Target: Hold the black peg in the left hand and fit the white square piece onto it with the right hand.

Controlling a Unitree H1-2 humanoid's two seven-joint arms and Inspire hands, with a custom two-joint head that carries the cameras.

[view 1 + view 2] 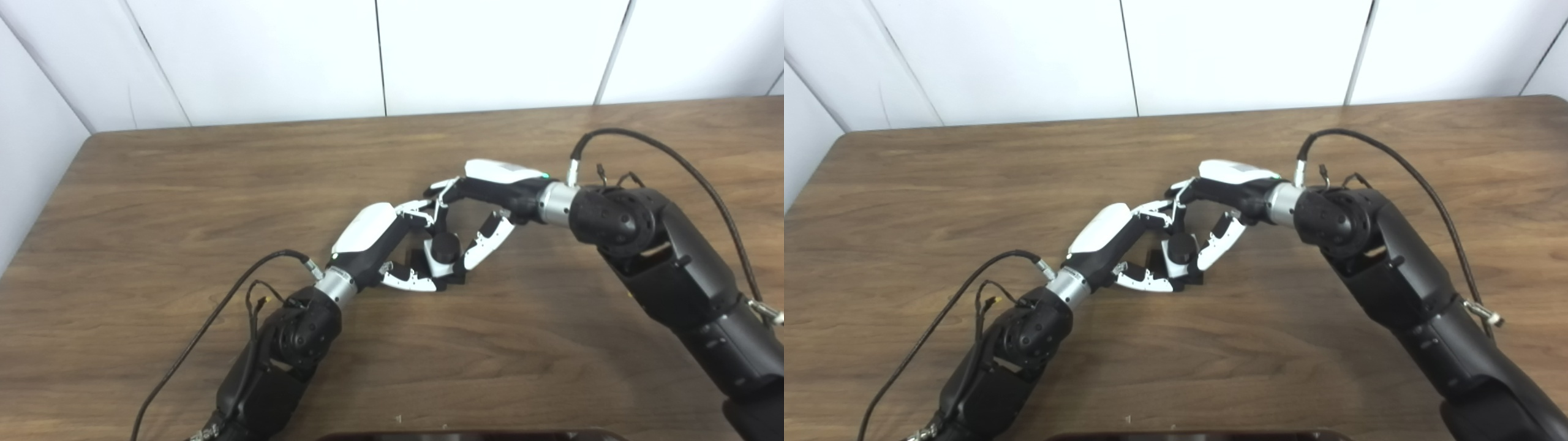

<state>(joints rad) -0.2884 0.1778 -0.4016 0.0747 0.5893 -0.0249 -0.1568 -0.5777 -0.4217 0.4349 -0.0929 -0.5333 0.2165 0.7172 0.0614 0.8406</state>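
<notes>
At mid-frame on the brown wood-grain table (184,184), the glossy white-shelled left hand (380,245) grasps the round black peg (445,245) — its matte top pokes through the white square piece (438,264), pinched by the right hand (490,196).

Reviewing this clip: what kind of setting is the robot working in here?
Probably a lab or test bench, not a home. A bare wood-grain table stands against plain white wall panels, and the left hand and right hand meet around a black peg, with loose cables on the arms.
</notes>
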